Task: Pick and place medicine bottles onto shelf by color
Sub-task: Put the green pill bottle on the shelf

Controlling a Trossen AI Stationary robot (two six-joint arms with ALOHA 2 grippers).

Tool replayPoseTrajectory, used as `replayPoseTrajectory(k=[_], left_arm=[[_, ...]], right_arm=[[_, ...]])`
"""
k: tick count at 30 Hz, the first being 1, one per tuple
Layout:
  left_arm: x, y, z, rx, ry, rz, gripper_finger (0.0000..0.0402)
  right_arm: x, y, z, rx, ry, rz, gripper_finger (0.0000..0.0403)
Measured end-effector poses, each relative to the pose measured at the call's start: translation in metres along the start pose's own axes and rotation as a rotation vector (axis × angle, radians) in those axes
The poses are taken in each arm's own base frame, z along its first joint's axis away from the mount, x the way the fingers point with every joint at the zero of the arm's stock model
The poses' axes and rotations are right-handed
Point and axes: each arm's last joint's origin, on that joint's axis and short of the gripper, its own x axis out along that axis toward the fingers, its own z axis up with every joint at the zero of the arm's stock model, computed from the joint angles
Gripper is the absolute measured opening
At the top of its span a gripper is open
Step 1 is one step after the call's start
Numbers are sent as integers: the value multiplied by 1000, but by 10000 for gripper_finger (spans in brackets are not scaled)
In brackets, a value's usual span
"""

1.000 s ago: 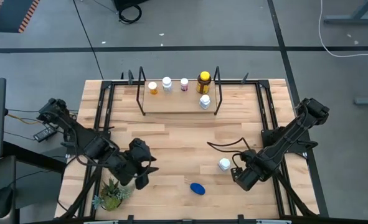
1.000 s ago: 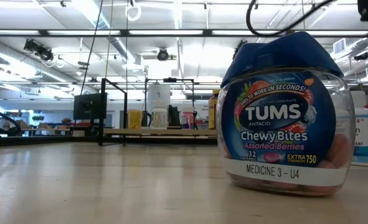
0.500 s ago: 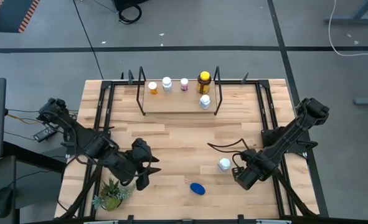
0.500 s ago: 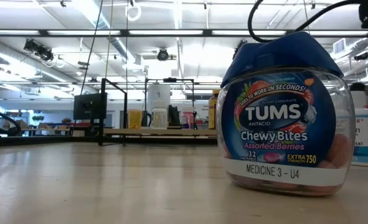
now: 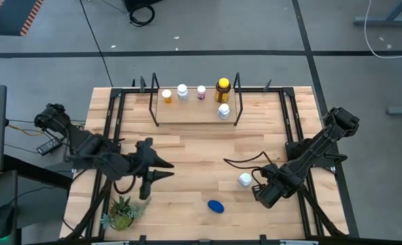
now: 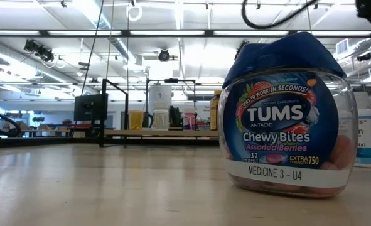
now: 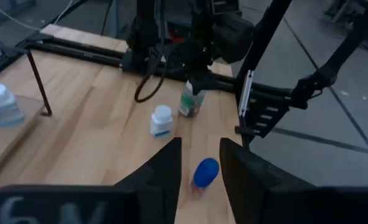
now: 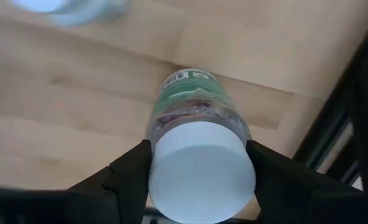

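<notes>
In the high view the right gripper (image 5: pixel 264 193) is low at the lower right of the bench (image 5: pixel 194 153), and its wrist view shows a clear bottle with a green label and white cap (image 8: pixel 199 152) standing between the two dark fingers (image 8: pixel 124 177), which press against both sides of the cap, so the bottle looks gripped. A white bottle (image 5: pixel 245 180) stands just beside this gripper, toward the centre of the frame. The left gripper (image 5: pixel 161 169) is in the lower left part of the frame, above the bench and apart from every bottle; its fingers (image 7: pixel 162 174) stand a little open with nothing between them. A blue-capped bottle (image 5: pixel 215 205) stands near the lower centre of the frame, and in the low view it fills the right side. The shelf (image 5: pixel 194 109) sits at the upper centre, and five bottles stand on it: an orange one (image 5: pixel 166 96), two small white ones, a larger amber one (image 5: pixel 222 88) and a white one below the amber. A small green plant (image 5: pixel 122 211) is at the lower left corner.
</notes>
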Motion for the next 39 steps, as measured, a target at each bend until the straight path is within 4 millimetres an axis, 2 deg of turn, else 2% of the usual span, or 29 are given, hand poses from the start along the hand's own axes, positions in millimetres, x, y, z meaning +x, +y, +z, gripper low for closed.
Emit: replayPoseTrajectory(k=[5,9,15,20,23,27,32,39], left_arm=[[-3,10,4,-2,-2,38,96],[-1,15,5,-13,2,65,84],[0,16,5,-15,2,70,71],[0,17,5,-14,-5,87,63],[0,18,6,-16,-28,128,57],[0,22,7,-48,-54,188,51],[3,27,9,-103,-66,209,48],[4,30,11,-160,-78,222,49]], right_arm=[[-17,15,13,-29,-35,87,242],[-36,29,36,-122,-47,123,242],[-77,36,70,-247,-73,126,242],[-114,44,98,-376,-122,229,243],[-130,56,121,-472,-199,277,243],[-142,84,154,-626,-283,287,243],[-145,118,191,-791,-320,216,243],[-149,138,236,-964,-388,165,243]])
